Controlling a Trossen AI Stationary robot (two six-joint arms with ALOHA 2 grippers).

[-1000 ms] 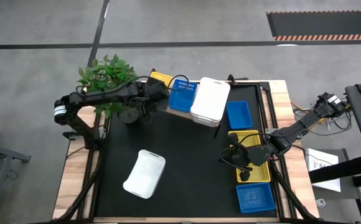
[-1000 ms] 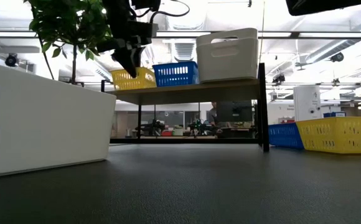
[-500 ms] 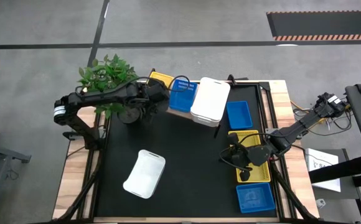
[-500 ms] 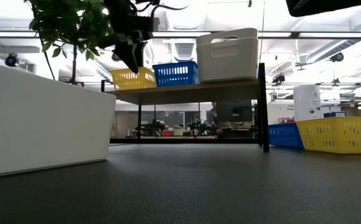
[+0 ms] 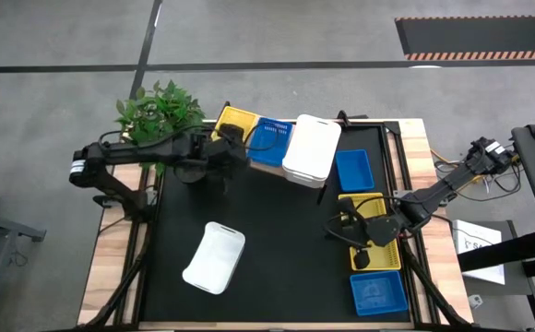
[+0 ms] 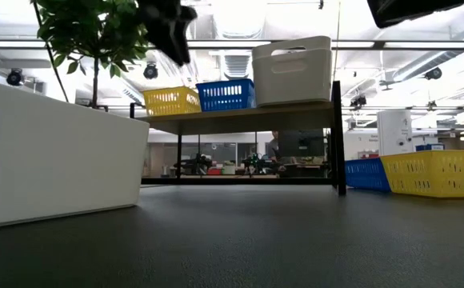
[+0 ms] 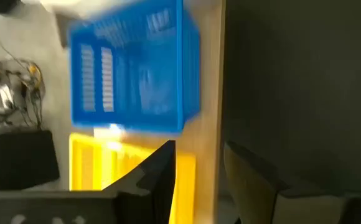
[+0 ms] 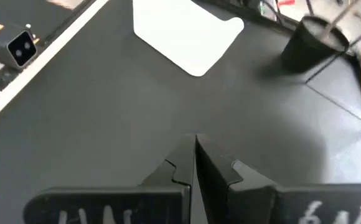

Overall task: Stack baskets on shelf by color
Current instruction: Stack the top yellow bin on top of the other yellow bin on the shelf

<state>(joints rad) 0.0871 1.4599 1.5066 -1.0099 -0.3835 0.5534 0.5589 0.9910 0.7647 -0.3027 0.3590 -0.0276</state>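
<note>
shelf: wood-grain board [image 5: 277, 167] on thin dark legs, at far edge of black table [image 5: 277, 267]; seen side-on in low view.
on shelf: yellow basket [image 5: 233, 123] at one end, blue basket [image 5: 269, 141] touching it in the middle, white stack [image 5: 312, 148] at other end, right side up and taller than the other two.
L gripper: [image 7: 199, 168] just off the shelf's front edge, by the yellow basket. Fingers apart, nothing between them; both shelf baskets stand free of it.
R gripper: [image 8: 194, 158] fingers pressed together, empty, parked low over table on R side beside loose yellow baskets [image 5: 376, 232].
loose baskets: white one [image 5: 215, 257] right side up, near-left on table, well apart from shelf. Small blue one [image 5: 354, 170] on table just beside the shelf's white end. Another blue one [image 5: 377, 293] at near-R corner, next to two loose yellow ones.
plant: potted [image 5: 161, 115], far-left corner, close behind L arm.
step (judged): yellow basket looks placed, L arm empty beside it = between picks.
progress (judged): 3 colour spots started on shelf; 5 baskets left on table.
next (judged): pick a loose basket, stack on same colour. White one is closest to L arm and upright, rim up, so grab edge/side wall. R-side yellows + blues suit R arm; needs to spread its fingers first.
risk (judged): white stack is tall, could get knocked reaching past it.
</note>
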